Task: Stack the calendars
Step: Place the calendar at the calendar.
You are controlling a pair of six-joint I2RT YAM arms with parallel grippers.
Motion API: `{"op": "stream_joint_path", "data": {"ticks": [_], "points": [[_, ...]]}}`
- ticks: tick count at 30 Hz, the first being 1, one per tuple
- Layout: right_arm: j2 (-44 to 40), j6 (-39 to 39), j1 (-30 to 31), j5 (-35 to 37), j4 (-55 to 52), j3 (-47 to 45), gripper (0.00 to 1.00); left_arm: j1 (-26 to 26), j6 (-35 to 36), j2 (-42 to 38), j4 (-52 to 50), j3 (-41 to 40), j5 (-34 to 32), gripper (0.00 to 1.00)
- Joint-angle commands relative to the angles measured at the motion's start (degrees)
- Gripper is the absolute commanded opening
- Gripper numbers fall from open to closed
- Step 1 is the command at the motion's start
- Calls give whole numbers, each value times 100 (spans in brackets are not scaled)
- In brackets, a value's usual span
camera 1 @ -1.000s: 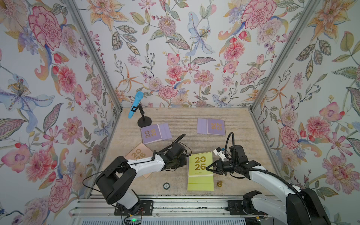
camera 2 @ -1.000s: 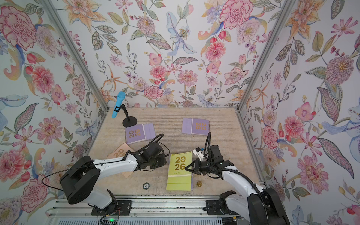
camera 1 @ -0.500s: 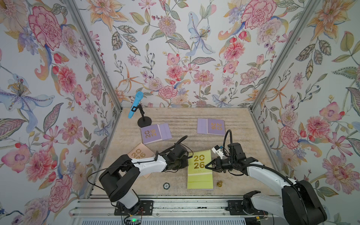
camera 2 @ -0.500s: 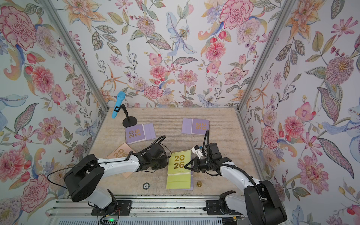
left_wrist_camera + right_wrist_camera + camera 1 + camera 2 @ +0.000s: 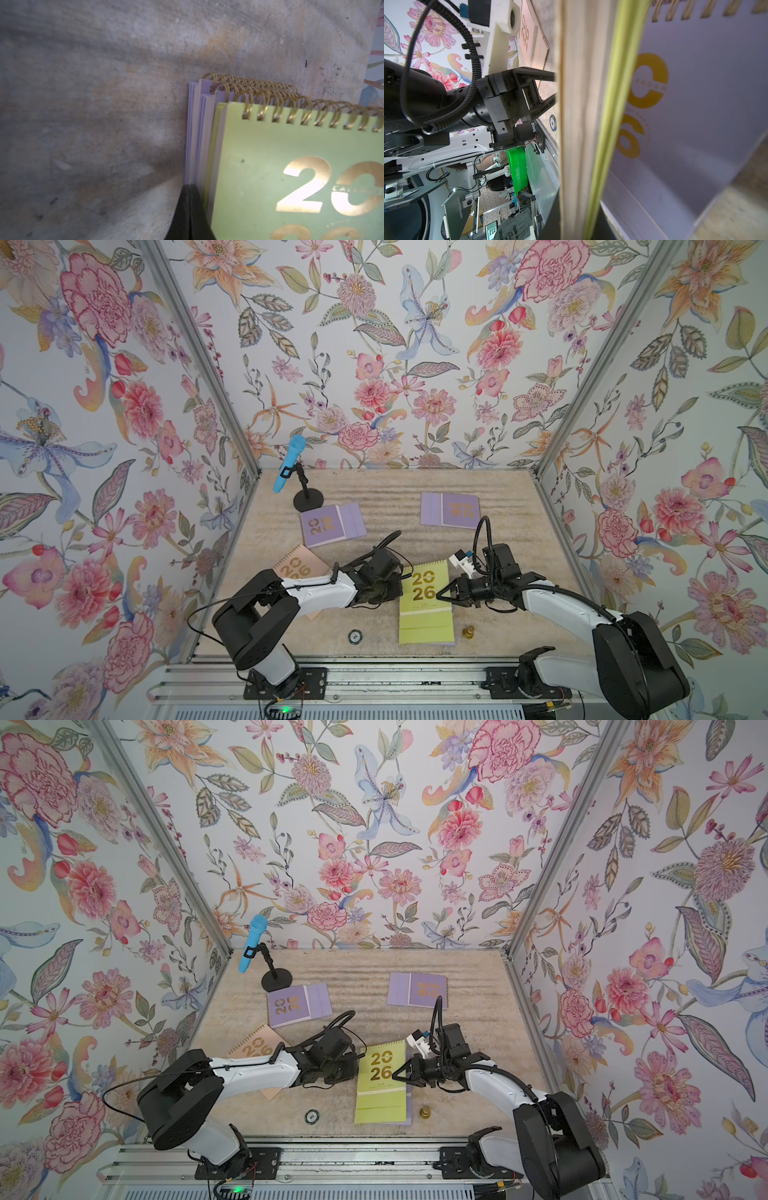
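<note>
Flanking the stack near the table's [image 5: 415, 489] front, both claws face each other. The left claw [image 5: 398, 592], tips pressed together, butts the side where the stacked lilac calendars [image 5: 194, 135] peek from under the yellow-green calendar [image 5: 426, 605]. The right claw [image 5: 441, 595], opposite, looks pinched thinly on that top calendar's edge. The stack's long axis runs crosswise to the line between them. Likely next is the peach calendar [image 5: 297, 568], skewed behind the left claw and partly under that arm, so the left is nearer. The far-left lilac calendar [image 5: 328, 526] and the far-right lilac calendar [image 5: 451, 510] lie well beyond both. A brass knob [image 5: 468, 632] and a round token [image 5: 353, 637] sit nearby.
</note>
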Motion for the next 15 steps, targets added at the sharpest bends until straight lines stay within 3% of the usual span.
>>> {"op": "stream_joint_path", "data": {"ticks": [1, 15], "points": [[55, -152, -63, 59, 96, 41, 15, -90, -90, 54, 52, -94, -69, 0], [240, -223, -216, 413, -66, -63, 21, -148, -90, 30, -45, -93, -112, 0]]}}
